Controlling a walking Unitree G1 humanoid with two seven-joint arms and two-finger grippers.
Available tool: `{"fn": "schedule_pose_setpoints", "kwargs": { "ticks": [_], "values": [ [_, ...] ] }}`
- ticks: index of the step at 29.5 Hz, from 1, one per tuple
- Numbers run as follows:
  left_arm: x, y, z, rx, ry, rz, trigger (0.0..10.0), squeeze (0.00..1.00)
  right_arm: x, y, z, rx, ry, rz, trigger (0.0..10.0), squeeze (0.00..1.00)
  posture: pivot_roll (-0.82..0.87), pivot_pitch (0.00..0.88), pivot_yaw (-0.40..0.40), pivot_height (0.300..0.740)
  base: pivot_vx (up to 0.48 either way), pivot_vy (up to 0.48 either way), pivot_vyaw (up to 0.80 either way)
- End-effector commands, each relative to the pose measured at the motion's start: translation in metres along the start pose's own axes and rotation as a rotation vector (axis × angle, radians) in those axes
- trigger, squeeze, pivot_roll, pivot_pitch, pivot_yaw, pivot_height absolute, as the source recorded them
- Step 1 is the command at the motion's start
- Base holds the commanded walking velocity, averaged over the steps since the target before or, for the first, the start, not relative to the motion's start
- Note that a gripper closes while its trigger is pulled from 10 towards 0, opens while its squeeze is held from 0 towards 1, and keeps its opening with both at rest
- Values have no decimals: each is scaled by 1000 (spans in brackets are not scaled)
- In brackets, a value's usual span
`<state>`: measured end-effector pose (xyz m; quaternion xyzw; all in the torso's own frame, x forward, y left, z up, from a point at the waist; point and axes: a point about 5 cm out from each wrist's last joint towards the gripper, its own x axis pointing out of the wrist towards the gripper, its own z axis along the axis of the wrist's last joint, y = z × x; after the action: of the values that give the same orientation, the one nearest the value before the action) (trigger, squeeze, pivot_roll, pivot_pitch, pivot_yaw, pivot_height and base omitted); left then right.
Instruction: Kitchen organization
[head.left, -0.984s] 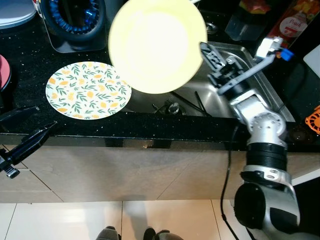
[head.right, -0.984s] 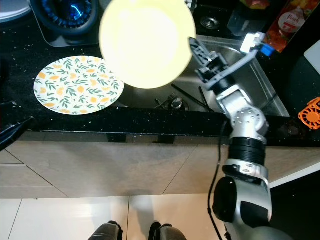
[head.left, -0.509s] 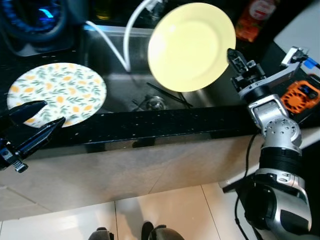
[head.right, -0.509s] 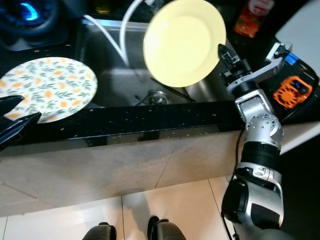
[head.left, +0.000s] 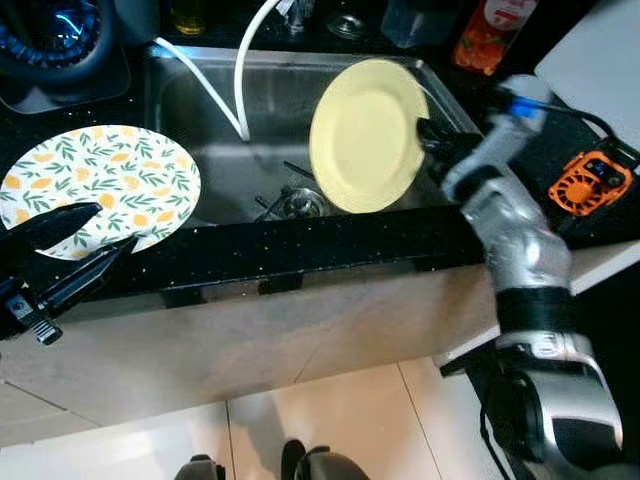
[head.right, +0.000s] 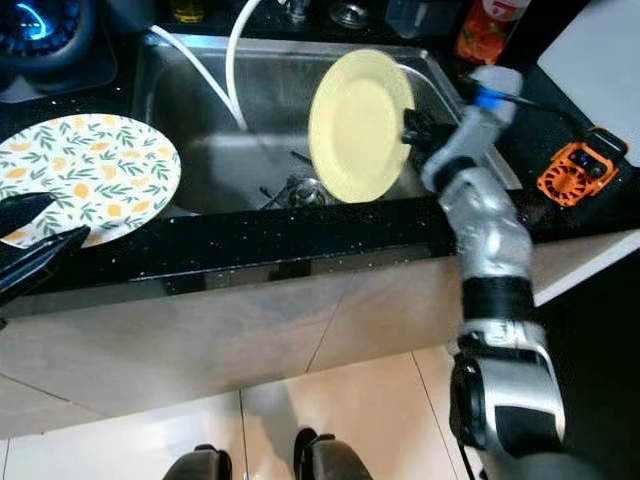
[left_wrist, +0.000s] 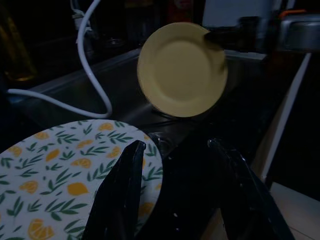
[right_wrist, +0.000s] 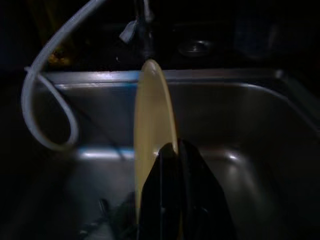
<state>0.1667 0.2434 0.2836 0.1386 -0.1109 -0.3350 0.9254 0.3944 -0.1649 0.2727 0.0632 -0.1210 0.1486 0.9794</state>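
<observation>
Clamping the plain yellow plate edge-on over the sink, right jaws pinch its rim; left jaws spread wide.

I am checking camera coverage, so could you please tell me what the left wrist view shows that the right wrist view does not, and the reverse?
The left wrist view alone shows the leaf-patterned plate on the counter beneath the open left gripper. The right wrist view alone shows the yellow plate edge-on and upright. Both show the yellow plate, the steel sink and the white hose.
</observation>
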Motion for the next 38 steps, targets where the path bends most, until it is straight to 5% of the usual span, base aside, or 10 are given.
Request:
{"fn": "schedule_pose_setpoints", "kwargs": {
  "ticks": [1,4,6,7,23,24,26,27,37,38],
  "values": [
    [3,-4,1,5,10,-38,10000,0,6,4,-9,-51,40,-24,1020,0,214,132,-155,740,0,0,0],
    [3,-6,2,3,9,-39,10000,0,16,12,-19,-105,117,-34,4824,0,218,147,-165,740,0,0,0],
    [2,-7,2,2,10,-39,10000,0,21,18,-26,-140,160,-37,9333,0,223,161,-172,740,0,0,0],
    [2,-8,3,1,12,-38,10000,0,23,21,-29,-158,184,-33,10000,0,223,164,-173,740,0,0,0],
    [-10,-16,11,-6,55,-26,10000,0,40,43,-35,-215,263,-45,10000,0,244,260,-194,740,0,0,0],
    [-10,-16,11,-7,59,-28,10000,0,40,44,-35,-211,265,-49,10000,565,247,267,-192,740,0,0,0],
    [-10,-17,11,-8,62,-29,10000,0,41,45,-36,-208,266,-53,10000,565,247,267,-192,740,0,0,0],
    [-10,-17,12,-8,63,-30,10000,0,41,46,-37,-201,271,-58,10000,1000,250,269,-192,740,0,0,0],
    [-10,-15,14,-8,61,-28,10000,0,42,38,-29,-156,224,-128,10000,953,252,260,-187,740,0,0,0],
    [-10,-14,14,-8,60,-28,10000,0,42,35,-26,-145,211,-134,10000,706,250,256,-186,740,0,0,0]
  ]
}}
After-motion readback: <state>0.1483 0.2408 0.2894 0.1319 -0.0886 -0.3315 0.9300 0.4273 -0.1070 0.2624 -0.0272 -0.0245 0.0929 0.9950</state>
